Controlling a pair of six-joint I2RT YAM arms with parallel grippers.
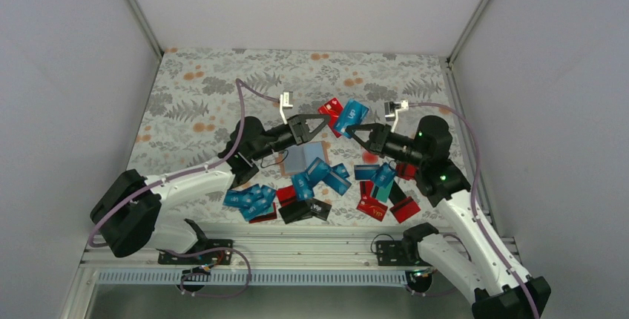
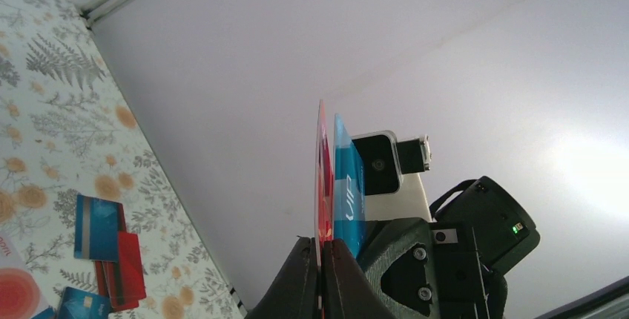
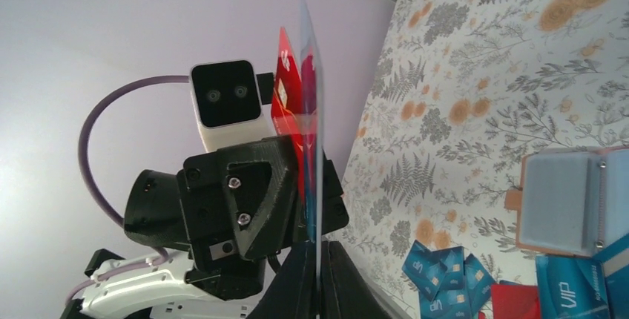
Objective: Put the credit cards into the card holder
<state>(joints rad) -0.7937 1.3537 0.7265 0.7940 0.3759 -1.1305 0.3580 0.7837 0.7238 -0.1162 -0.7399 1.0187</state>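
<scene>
A fern-printed cloth [image 1: 200, 104] lies under everything; above frame centre the left gripper [image 1: 324, 122] pinches a red card [image 1: 331, 106]; the right gripper [image 1: 347, 130] pinches a teal VIP card [image 1: 354, 114] beside it; the card holder [image 1: 301, 157] lies just below, with loose credit cards [image 1: 319, 173] scattered lower still.

Cards [image 1: 252, 199] blue, teal, red, black; holder [image 3: 558, 200] tan (greyish face); cloth [image 1: 208, 89] fern-floral.
</scene>
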